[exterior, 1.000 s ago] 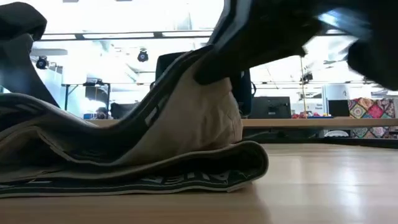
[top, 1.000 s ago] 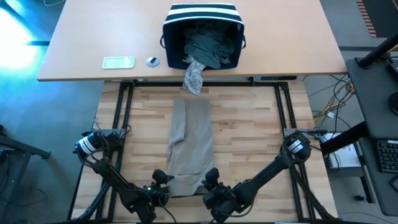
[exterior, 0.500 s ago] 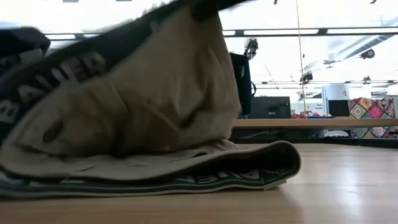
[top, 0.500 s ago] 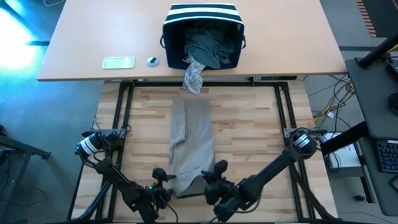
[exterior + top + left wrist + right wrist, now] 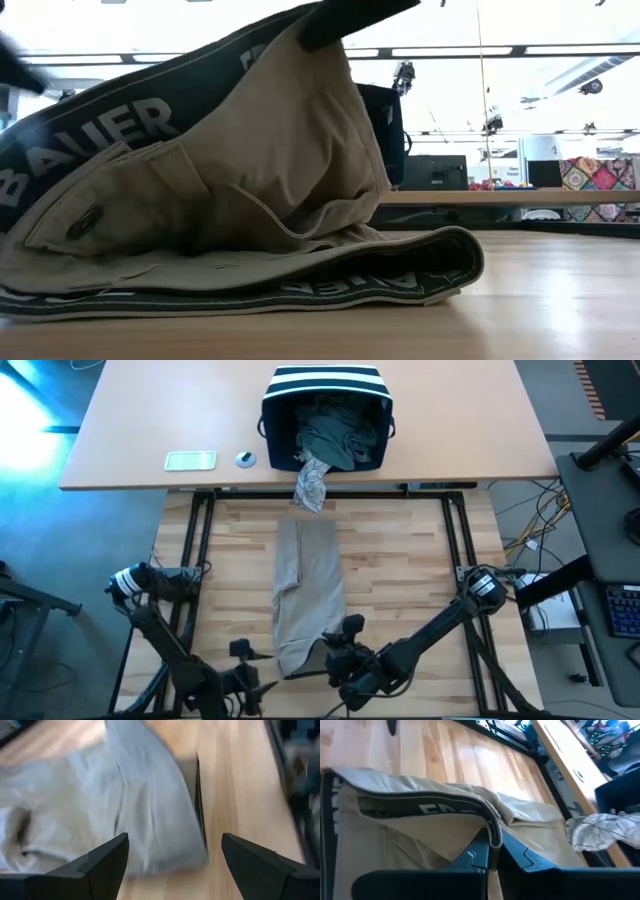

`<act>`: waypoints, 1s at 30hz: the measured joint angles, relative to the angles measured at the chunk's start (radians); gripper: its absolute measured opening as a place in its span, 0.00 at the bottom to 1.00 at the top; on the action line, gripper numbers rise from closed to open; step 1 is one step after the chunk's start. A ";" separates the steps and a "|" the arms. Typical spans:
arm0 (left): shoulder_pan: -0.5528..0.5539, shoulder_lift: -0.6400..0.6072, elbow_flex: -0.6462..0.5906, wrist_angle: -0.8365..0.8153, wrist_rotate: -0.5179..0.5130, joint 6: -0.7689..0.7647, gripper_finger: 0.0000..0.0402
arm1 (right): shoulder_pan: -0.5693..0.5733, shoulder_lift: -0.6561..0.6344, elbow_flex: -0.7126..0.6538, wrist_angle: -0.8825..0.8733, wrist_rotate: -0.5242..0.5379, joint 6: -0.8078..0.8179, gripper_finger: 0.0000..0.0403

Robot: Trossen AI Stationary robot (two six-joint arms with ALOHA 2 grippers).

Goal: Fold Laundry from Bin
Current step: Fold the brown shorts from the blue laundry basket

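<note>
Since a second ago your left gripper has backed away to the left of the tan trousers, its dark fingers spread wide and holding nothing. Your right gripper is clamped shut on the near waistband, which it holds lifted off the pale wooden table. You see that band as a dark woven strip with pale block lettering, curling over soft, creased cotton with a small round button. Below it a second layer of the same band lies flat on the tabletop. The trousers run as a long folded strip from the near edge toward the far side of the table.

On the desk beyond, the soft-sided navy bin with white stripes lies tipped toward you, crumpled dark-green cloth filling its mouth. A grey-white patterned piece spills from it over the desk's near edge.
</note>
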 joint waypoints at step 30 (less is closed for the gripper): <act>0.184 0.491 0.628 -0.938 0.136 -0.674 0.36 | 0.071 -0.020 0.003 -0.059 -0.382 0.023 0.09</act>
